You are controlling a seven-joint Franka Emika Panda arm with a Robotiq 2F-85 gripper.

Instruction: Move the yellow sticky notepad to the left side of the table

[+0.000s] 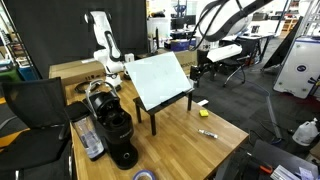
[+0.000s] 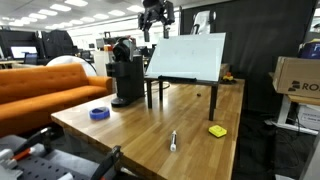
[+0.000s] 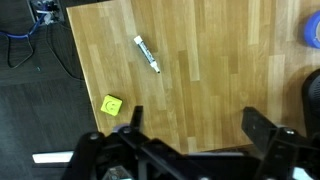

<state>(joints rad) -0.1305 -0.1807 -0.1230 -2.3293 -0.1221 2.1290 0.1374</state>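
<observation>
The yellow sticky notepad (image 2: 217, 130) lies flat on the wood-plank table (image 2: 140, 130), near its long edge and in front of the white board. It also shows in an exterior view (image 1: 203, 113) and at the lower left of the wrist view (image 3: 111, 104). My gripper (image 2: 155, 15) hangs high above the table, over the board end. In the wrist view its two dark fingers (image 3: 198, 125) stand wide apart with bare wood between them, open and empty. The notepad is to the left of the fingers, well below them.
A white marker pen (image 3: 147, 54) lies near one end of the table. A blue tape roll (image 2: 99, 113) sits near the black coffee machine (image 2: 126, 72). A tilted white board on black legs (image 2: 186, 58) stands across the table. A white strip lies on the floor past the table's edge.
</observation>
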